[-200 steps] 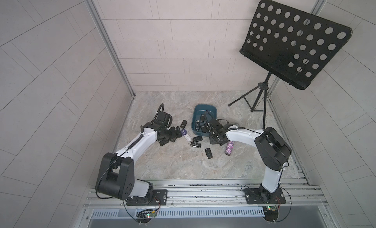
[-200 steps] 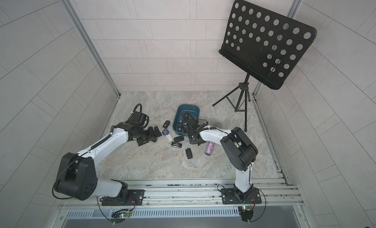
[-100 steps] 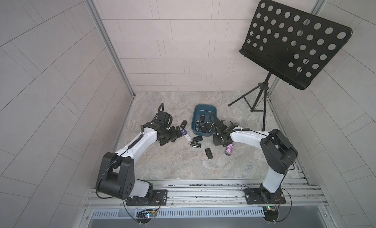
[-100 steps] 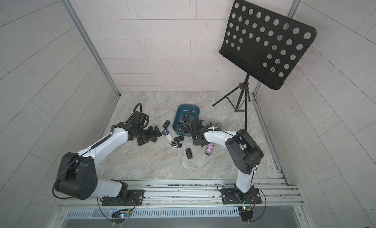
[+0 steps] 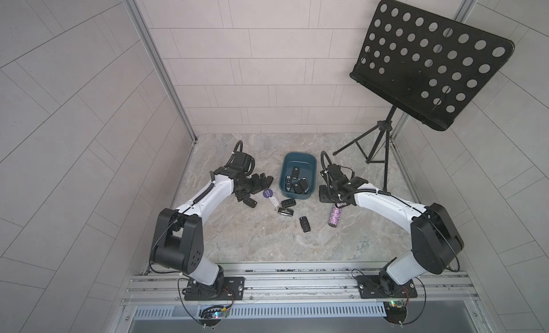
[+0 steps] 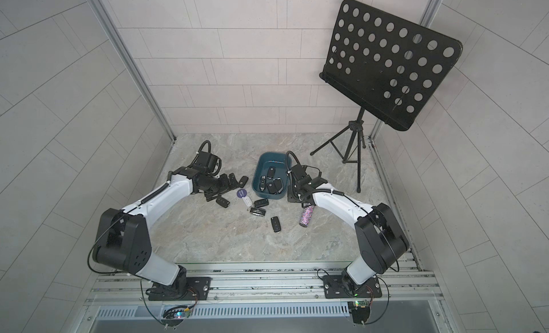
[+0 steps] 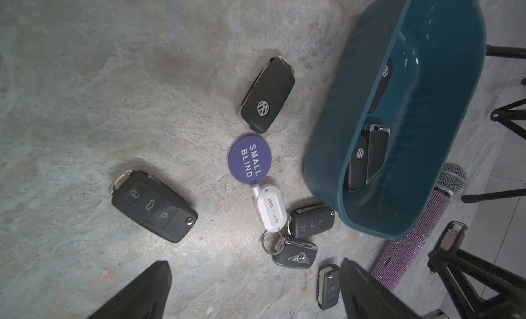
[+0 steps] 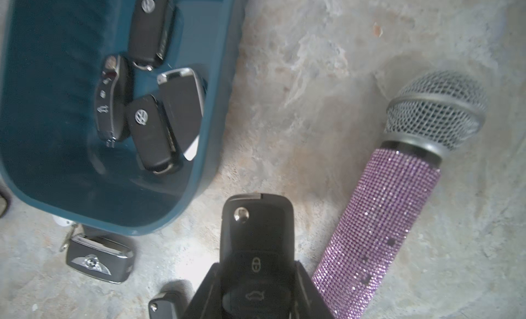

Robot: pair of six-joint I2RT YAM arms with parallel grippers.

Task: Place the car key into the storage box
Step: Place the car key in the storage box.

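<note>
Rightward went the right hand [image 8: 256, 275] over the last second, from the near rim of the storage box [image 5: 297, 195] to a spot just beside its right wall; the left arm had shifted a little too. Farthest left, the left hand [image 7: 254, 262] hung low over the counter [image 5: 237, 242], its fingers spread wide with nothing between them. Near it lay a black flip fob [image 7: 153, 202], then a purple disc [image 7: 250, 160] lettered SMALL BLIND with a white tag [image 7: 270, 210] touching its edge, and a winged-badge fob [image 7: 296, 253] just beside the tag. Next stood the storage box, four fobs [image 8: 148, 129] lying inside it. Right of the box the right hand was clamped on the car key [image 8: 256, 218], buttons up — outside the box, between its wall and a purple sequinned microphone [image 8: 384, 218]. Whether the key touched the counter could not be told. Beyond stood a black music stand [image 5: 427, 64] — well apart.
</note>
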